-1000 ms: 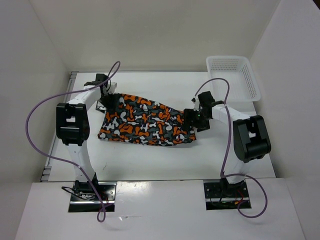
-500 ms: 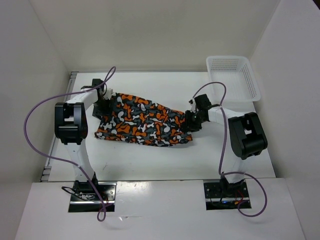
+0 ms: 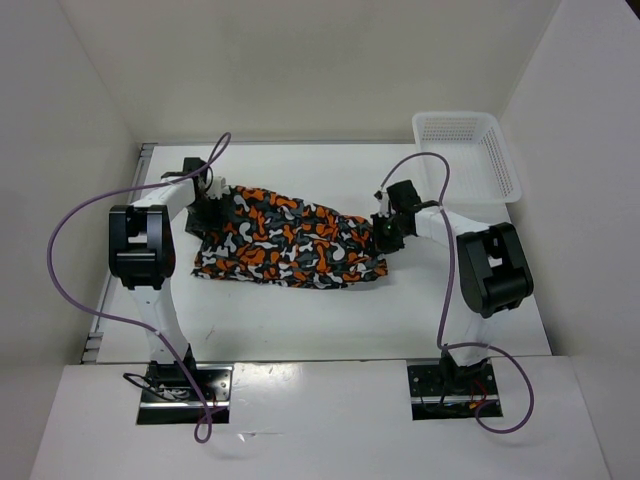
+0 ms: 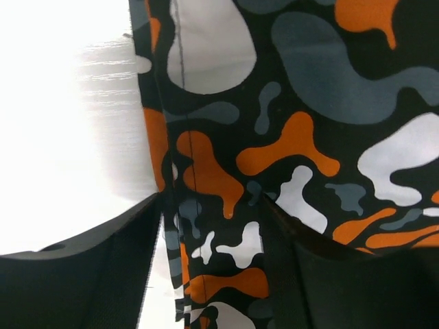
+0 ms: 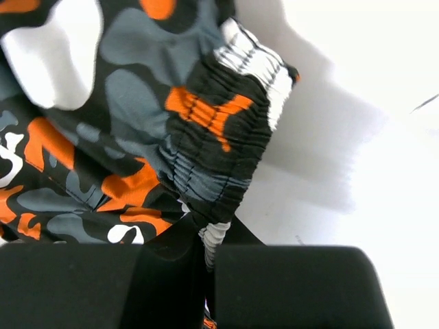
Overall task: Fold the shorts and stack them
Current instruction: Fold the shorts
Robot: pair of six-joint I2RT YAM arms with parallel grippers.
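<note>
The shorts (image 3: 290, 238), blotched orange, black, grey and white, lie bunched lengthwise across the middle of the white table (image 3: 300, 310). My right gripper (image 3: 384, 233) is at their right end. In the right wrist view it (image 5: 209, 253) is shut on the ribbed elastic waistband (image 5: 219, 116), which stands up from the table. My left gripper (image 3: 205, 207) is at the shorts' far-left end. In the left wrist view it (image 4: 212, 226) is open and straddles a stitched edge of the shorts (image 4: 295, 137). A strip of table shows between the left finger (image 4: 89, 274) and the cloth.
A white plastic mesh basket (image 3: 505, 170) stands at the far right corner of the table. White walls close in the table on three sides. Purple cables loop off both arms above the table.
My right gripper has shut on the waistband and drawn that end slightly toward the far side. The left gripper shifted a little toward the near side at the shorts' other end and stays open.
</note>
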